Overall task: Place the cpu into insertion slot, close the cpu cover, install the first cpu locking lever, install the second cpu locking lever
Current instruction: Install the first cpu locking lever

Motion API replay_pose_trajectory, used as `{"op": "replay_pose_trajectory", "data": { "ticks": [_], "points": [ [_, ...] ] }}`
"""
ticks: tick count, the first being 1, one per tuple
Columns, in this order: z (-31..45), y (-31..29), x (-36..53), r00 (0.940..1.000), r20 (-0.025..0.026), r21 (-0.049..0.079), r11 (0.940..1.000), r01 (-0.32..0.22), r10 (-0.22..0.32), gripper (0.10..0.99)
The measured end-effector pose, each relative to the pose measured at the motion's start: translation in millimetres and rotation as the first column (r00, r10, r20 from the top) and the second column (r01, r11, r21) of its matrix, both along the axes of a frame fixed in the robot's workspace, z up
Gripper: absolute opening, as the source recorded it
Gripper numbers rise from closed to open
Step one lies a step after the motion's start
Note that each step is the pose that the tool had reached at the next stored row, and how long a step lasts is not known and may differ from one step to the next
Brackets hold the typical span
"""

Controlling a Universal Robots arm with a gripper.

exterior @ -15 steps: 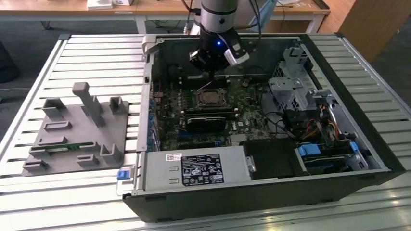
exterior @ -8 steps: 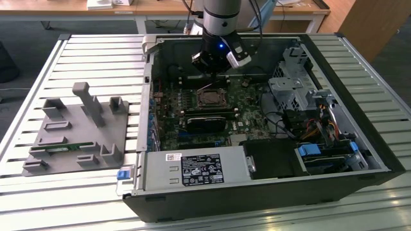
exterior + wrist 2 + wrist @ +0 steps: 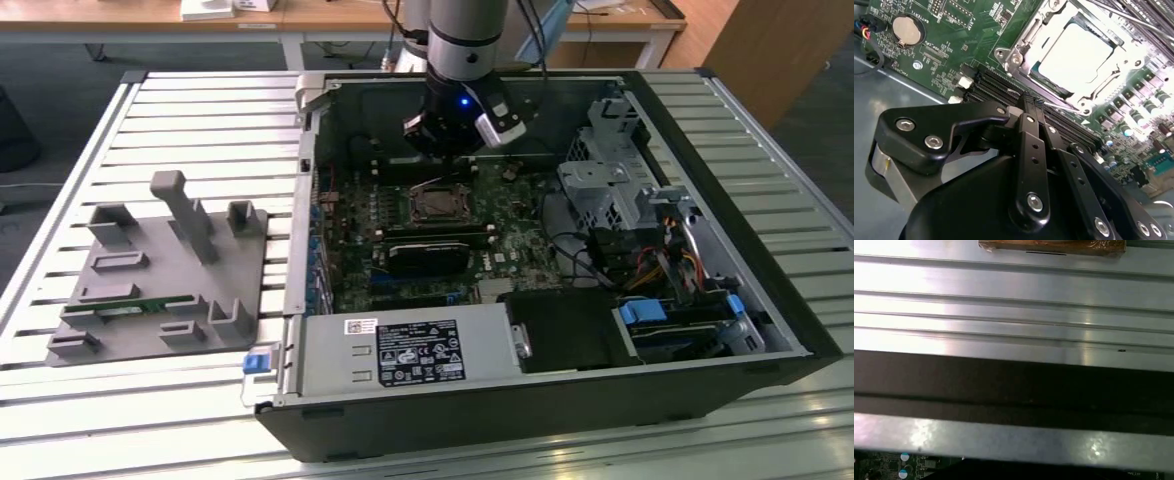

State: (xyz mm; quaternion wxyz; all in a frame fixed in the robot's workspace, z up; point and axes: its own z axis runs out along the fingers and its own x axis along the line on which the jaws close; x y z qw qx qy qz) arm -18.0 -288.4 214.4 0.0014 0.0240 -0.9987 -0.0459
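**Closed fingers above the board, cpu lying in its socket**

In the second wrist view the gripper [image 3: 1033, 102] has its two black fingers [image 3: 1030, 145] pressed together, with no gap between the tips and nothing between them. The tips hang over the long dark memory slots [image 3: 1004, 82], just beside the socket and not touching it.

Next to them the cpu [image 3: 1081, 55] lies flat inside the insertion slot [image 3: 1040, 70], its pale metal top shining brightly. The cpu cover [image 3: 1021, 42] is down around the chip, and the chip shows through the window of the frame. A thin metal locking lever [image 3: 1134, 20] runs across the far corner of the socket; I cannot tell if it is hooked.

In the exterior view the gripper [image 3: 447, 150] hangs inside the open computer case [image 3: 747, 300], near its back wall, and the socket with the cpu [image 3: 438, 207] sits just in front of it on the green circuit board [image 3: 350, 240]. The case lies on a slatted metal table [image 3: 200, 100]. A grey fixture plate [image 3: 147, 290] stands near the table's edge on the exterior view's left, close beside the case.
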Motion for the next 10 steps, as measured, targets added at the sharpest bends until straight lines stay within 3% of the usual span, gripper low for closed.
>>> {"op": "replay_pose_trajectory", "data": {
  "ticks": [10],
  "points": [
    [-11.8,0.0,3.0,1.0000,-0.0038,0.000,1.0000,0.000,0.000,0.106]
  ]
}}
